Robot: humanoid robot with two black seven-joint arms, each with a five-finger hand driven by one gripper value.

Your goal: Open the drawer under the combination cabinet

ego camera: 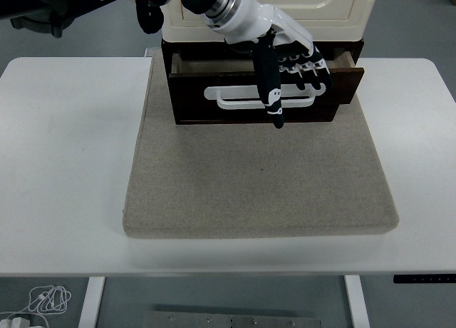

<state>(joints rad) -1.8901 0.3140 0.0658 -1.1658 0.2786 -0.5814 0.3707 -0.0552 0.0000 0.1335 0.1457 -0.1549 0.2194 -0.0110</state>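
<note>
The combination cabinet [313, 7] is cream on top, with a dark brown drawer [192, 100] beneath it at the back of the mat. The drawer stands pulled out a little, with a gap showing behind its front panel. A white bar handle [231, 99] runs across the drawer front. My left hand [296, 68] reaches in from the top left and hovers over the right part of the handle. Its fingers [317, 68] are loosely extended above the handle's right end and hold nothing. The black thumb [273, 100] points down across the handle.
The cabinet stands on a grey felt mat [260, 178] that covers the middle of the white table [64, 157]. A white cable [46, 299] lies on the floor at the bottom left.
</note>
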